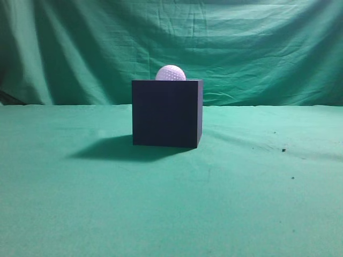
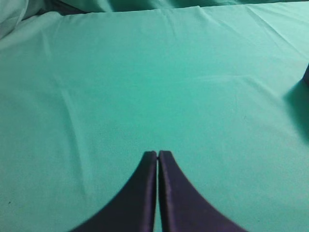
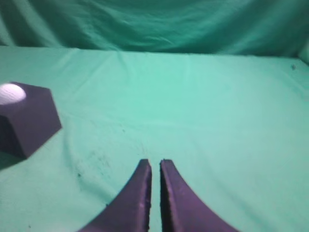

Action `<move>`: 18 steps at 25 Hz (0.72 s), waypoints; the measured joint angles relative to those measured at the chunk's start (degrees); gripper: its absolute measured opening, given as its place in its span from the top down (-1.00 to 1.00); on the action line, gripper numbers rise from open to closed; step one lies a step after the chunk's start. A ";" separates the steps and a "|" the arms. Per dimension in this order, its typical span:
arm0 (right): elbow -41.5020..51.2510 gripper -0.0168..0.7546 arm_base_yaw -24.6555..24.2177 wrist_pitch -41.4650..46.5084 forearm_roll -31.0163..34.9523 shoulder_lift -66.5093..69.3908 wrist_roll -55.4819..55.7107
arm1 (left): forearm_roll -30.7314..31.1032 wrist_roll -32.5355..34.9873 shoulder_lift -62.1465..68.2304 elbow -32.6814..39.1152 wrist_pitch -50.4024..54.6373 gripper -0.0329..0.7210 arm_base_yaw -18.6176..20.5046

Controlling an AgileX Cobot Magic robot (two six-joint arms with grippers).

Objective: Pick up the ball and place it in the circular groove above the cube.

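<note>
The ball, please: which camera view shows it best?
The exterior view: the ball sits sharp and centred atop the cube, dimples visible. The right wrist view shows it as a small blur at its left edge; the left wrist view misses it.

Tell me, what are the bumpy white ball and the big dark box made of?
The ball looks like hard plastic: white, covered in tiny dimples like a golf ball. The cube looks matte, navy-black, sharp-edged, with no shine; maybe foam, painted wood or plastic, can't tell.
</note>
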 joint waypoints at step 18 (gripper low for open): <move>4.17 0.83 -3.12 0.17 3.35 -0.37 -0.05 | 0.00 0.00 0.00 0.00 0.00 0.91 0.00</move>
